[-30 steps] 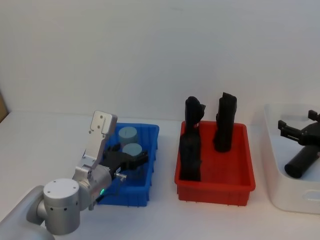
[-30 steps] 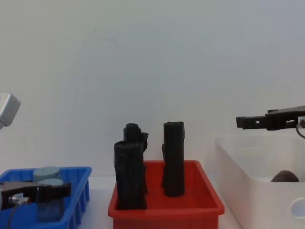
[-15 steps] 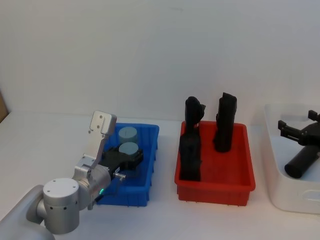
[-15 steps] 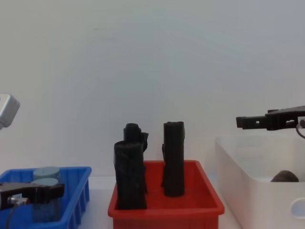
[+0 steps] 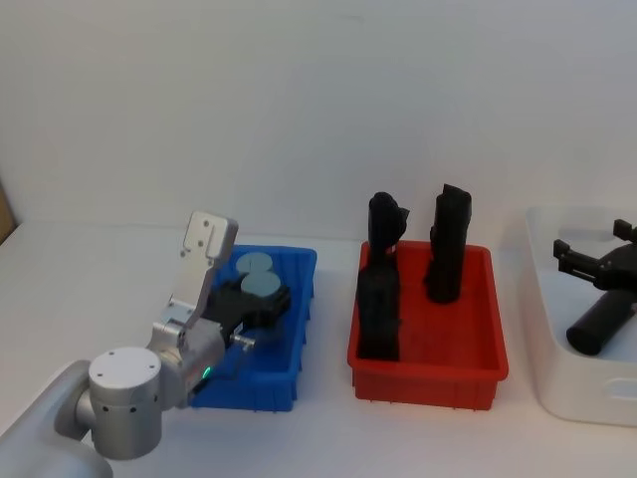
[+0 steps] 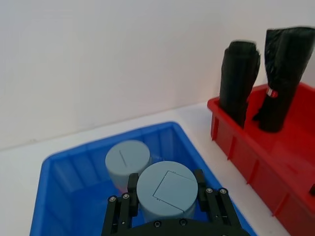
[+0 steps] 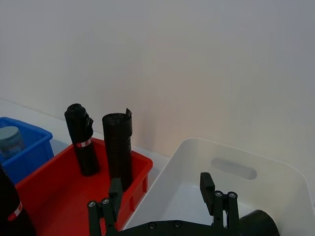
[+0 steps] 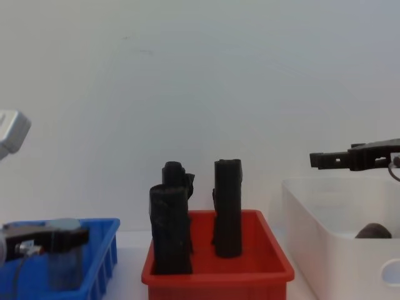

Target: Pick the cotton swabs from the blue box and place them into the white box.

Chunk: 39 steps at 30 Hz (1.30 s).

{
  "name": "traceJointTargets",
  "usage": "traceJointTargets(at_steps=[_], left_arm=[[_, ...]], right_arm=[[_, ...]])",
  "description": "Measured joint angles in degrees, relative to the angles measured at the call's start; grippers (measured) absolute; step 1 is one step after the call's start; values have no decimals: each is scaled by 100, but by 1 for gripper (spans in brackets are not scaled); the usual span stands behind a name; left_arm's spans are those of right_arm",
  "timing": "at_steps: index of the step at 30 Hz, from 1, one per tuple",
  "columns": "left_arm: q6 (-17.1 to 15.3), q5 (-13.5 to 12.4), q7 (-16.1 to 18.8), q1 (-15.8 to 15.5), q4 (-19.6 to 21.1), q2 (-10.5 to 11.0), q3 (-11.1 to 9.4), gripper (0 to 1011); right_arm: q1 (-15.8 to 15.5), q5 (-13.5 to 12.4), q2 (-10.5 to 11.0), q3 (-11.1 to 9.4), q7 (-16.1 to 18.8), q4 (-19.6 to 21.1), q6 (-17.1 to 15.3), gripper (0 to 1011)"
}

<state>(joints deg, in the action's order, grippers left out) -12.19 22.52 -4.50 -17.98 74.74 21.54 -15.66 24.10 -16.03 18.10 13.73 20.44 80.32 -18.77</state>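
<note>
stage: first pick, nothing delivered | left gripper (image 6: 166,180) fingers pinching one cotton swab jar (image 5: 258,284) in blue box (image 5: 301,261), second jar (image 6: 127,157) touching it | right gripper (image 7: 161,183) fingers spread above white box (image 5: 543,299), which holds just a black roll (image 5: 602,324)

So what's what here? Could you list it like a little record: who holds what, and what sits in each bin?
left gripper: shut on one cotton swab jar, inside the blue box
other cotton swab jar: standing in the blue box, right beside the held one
right gripper: open and empty, above the white box
white box contents: one black roll, lying down
red bin: three black rolls, upright
</note>
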Motion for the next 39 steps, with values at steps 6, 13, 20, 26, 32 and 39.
traceJointTargets(at_steps=[6, 13, 20, 26, 32, 39], left_arm=[[64, -209, 46, -22, 290, -8, -21, 669], [121, -545, 59, -85, 656, -31, -52, 670], [207, -883, -3, -208, 1003, -85, -87, 670], [322, -1175, -143, -388, 1287, -176, -127, 670], [454, -1440, -332, -616, 1493, -309, -177, 670], [596, -1702, -584, -941, 1629, -538, -264, 670]], right_arm=[[0, 0, 0, 0, 0, 0, 0, 1001], [3, 4, -1, 3, 19, 0, 11, 1001], [51, 49, -20, 34, 201, -33, 129, 1001], [143, 128, -68, 102, 534, -121, 360, 1001], [220, 207, -125, 178, 821, -190, 591, 1001], [347, 367, -258, 336, 1198, -305, 985, 1001]])
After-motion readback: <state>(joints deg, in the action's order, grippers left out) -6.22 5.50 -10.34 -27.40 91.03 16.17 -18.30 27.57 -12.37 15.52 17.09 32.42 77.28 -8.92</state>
